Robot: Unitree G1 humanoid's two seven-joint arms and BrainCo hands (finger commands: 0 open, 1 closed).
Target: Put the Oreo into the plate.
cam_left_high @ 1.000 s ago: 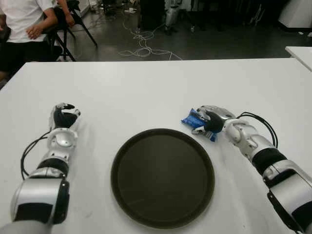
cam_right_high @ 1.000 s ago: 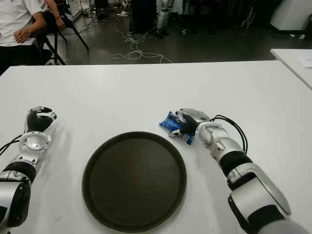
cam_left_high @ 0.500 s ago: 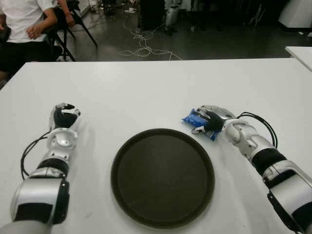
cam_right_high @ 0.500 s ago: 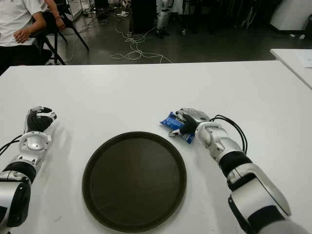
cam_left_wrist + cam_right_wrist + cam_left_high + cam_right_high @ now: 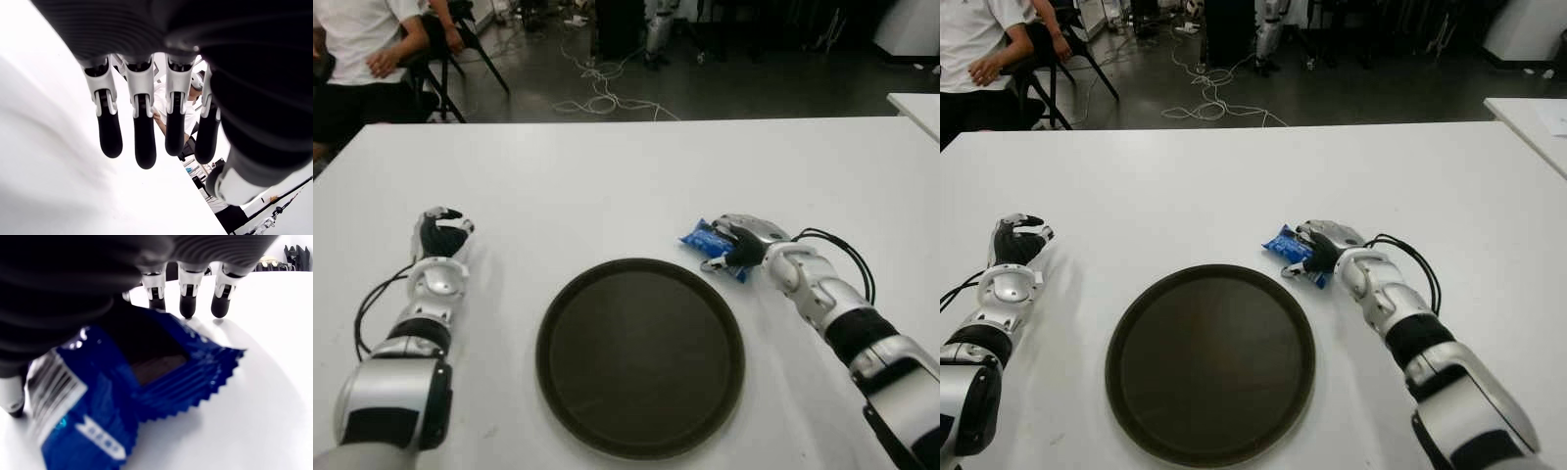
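Oreo (image 5: 709, 242) under right hand (image 5: 741, 245)

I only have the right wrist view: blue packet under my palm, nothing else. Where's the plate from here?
Observer: The dark round plate lies on the white table, toward the robot's left of the packet and nearer the body; the packet sits just off its rim.
Operator: Anything in the plate?
Observer: Nothing shows in it.
Operator: Is the right hand gripping yet?
Observer: From the head camera, the right hand covers the packet with fingers curled over it; the packet looks still on the table.
Operator: The other hand?
Observer: The left hand shows far to the plate's left, holding nothing.
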